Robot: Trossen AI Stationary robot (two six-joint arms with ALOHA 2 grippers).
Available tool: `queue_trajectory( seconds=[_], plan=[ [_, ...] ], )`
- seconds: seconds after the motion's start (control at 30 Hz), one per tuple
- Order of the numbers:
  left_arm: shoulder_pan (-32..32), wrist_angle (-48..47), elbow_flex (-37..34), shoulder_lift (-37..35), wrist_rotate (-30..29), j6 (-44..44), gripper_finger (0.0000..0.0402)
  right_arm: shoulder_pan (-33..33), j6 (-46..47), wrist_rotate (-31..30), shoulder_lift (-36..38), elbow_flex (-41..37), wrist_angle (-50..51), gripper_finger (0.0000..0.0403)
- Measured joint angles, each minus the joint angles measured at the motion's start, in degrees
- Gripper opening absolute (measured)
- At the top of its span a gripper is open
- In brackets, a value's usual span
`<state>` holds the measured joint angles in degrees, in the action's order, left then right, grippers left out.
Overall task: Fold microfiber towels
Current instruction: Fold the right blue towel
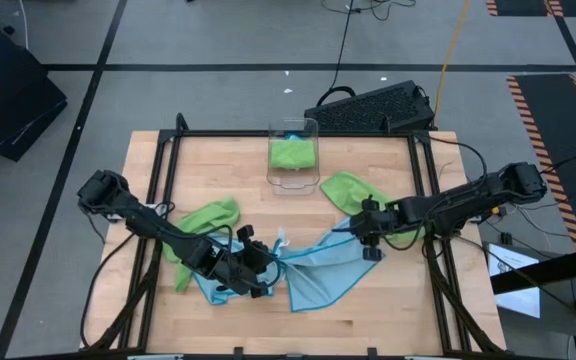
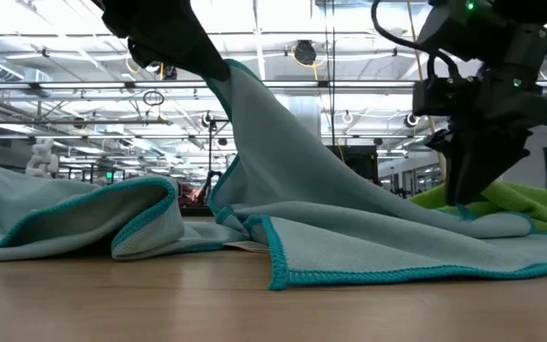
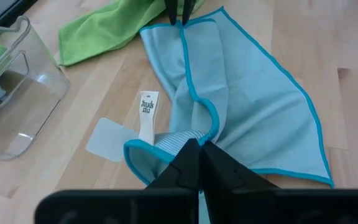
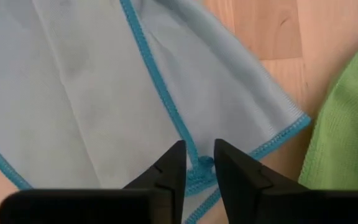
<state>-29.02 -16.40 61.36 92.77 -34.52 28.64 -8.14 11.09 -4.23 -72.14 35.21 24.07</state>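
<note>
A light blue towel with a teal hem lies spread between my two grippers. My left gripper is shut on its near-left end and holds that end up. At the towel's far-right corner, my right gripper points down and is closing on the hem. A white tag hangs off the towel beside the left fingers. One lime green towel lies under the left arm. Another green towel lies by the right gripper. A third sits in the clear bin. My left gripper pinches a bunched fold of the towel's teal-hemmed edge between its two fingers, slanting down from the table's left. That end is lifted, and the cloth slopes down from it to the table. My right gripper has the hem at the towel's corner between its two fingertips, coming steeply from above. That corner lies on the table beside the green towel.
The clear bin stands at the far middle of the wooden table. A black metal frame runs round the table's edges. More light blue cloth lies heaped near the left arm. Bare wood shows near the front.
</note>
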Motion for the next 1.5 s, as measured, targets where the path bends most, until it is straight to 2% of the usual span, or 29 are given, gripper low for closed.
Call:
queue_trajectory(
  seconds=[0.2, 0.47, 0.6, 0.73, 0.93, 1.07, 1.23, 1.33, 1.5],
  plan=[
    [0.0, 0.0, 0.0, 0.0, 0.0, 0.0, 0.0014, 0.0, 0.1, 0.7, 0.0, -3.5, -3.2, 0.0069],
    [0.0, 0.0, 0.0, 0.0, 0.0, 0.2, 0.0008, 0.0, -1.9, 3.3, 0.3, -3.8, -3.7, 0.0065],
    [0.0, 0.0, 0.0, 0.0, 0.0, 0.2, 0.0016, 0.0, -3.7, 5.9, 0.3, -3.8, -3.7, 0.0035],
    [0.0, 0.0, 0.0, 0.0, 0.0, -0.3, 0.0014, 0.0, -4.9, 6.0, 0.2, -3.8, -3.7, 0.0004],
    [0.1, 0.0, 0.0, 0.0, -0.1, -1.3, 0.0009, 0.0, -6.2, 5.9, 1.3, -3.8, -3.6, 0.0001],
    [0.1, 0.0, 0.0, -0.1, -2.5, -2.8, 0.0013, -0.1, -5.9, 5.6, 4.6, -3.1, -1.4, 0.0001],
    [0.2, 0.0, 0.0, -0.1, -4.2, -3.4, 0.0006, -1.9, -4.7, 0.0, 10.0, 0.1, 3.9, 0.0001],
    [0.5, 0.0, 0.0, -0.1, -4.4, -3.1, 0.0014, -2.5, -3.4, -1.1, 12.3, 0.2, 4.0, 0.0000],
    [0.5, 0.1, 0.0, -0.1, -4.4, -3.0, 0.0005, -2.5, -1.9, -0.2, 10.9, -3.4, 1.9, 0.0018]
  ],
)
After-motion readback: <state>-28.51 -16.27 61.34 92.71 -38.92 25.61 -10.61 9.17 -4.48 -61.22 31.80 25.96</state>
